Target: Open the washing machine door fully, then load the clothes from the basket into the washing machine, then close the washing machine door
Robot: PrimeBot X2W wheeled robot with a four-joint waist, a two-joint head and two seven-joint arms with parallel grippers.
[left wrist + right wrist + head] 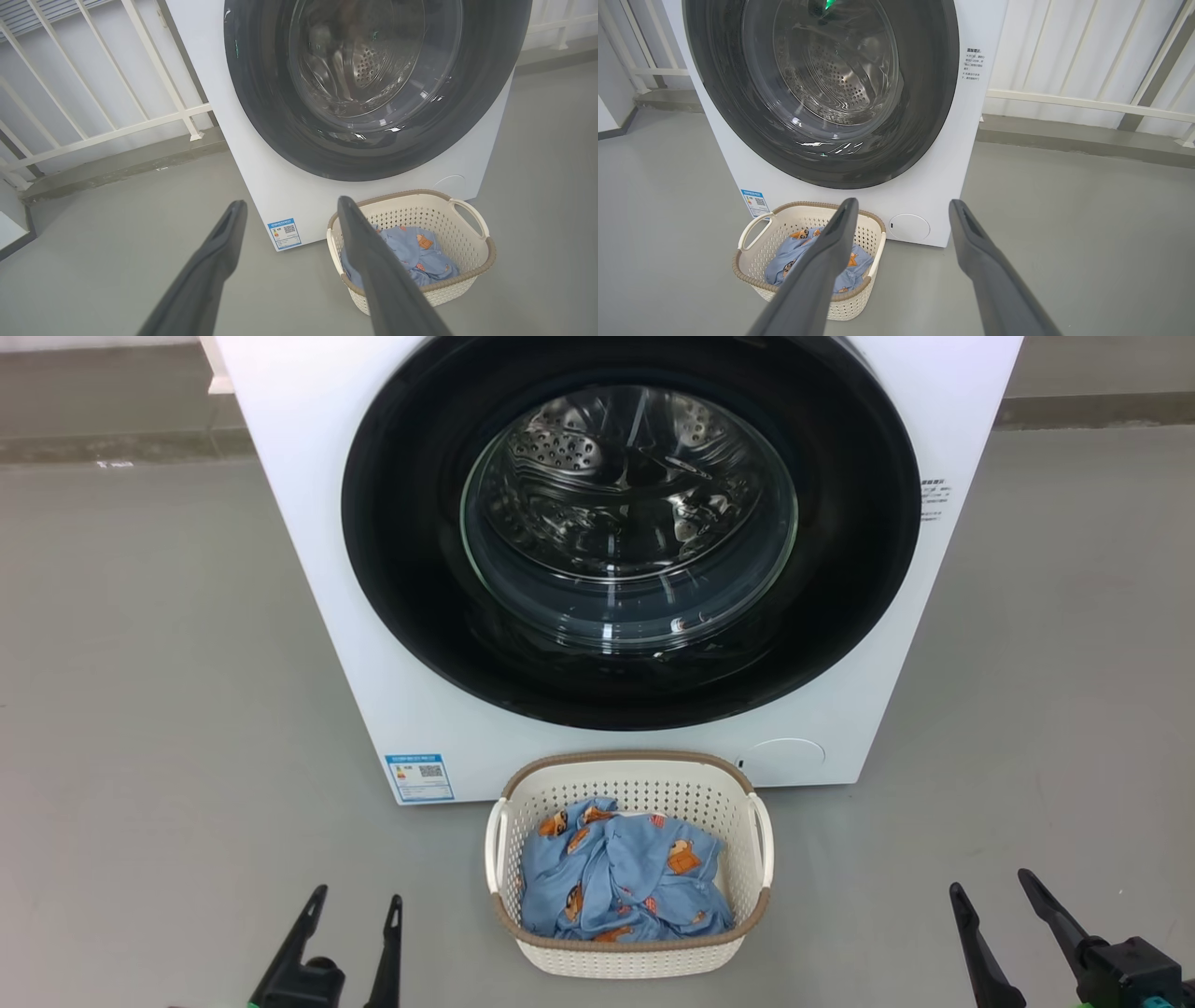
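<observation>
The white washing machine (317, 579) stands straight ahead on the floor, its round glossy black door (401, 569) closed flat against the front. Steel drum holes show through the glass window. On the floor before it sits the cream basket (644, 784) with a brown rim, holding the light blue clothes (625, 882) printed with orange figures. My left gripper (358, 898) is open at the lower left, short of the basket and empty. My right gripper (991, 881) is open at the lower right, also empty. The basket (467, 242) and door (924, 93) appear in both wrist views.
Grey floor spreads to both sides of the machine. A white railing (117, 130) on a low kerb runs behind at the left, and another railing (1087, 102) at the right. A blue label (420, 777) and a round filter cover (786, 761) mark the machine's lower front.
</observation>
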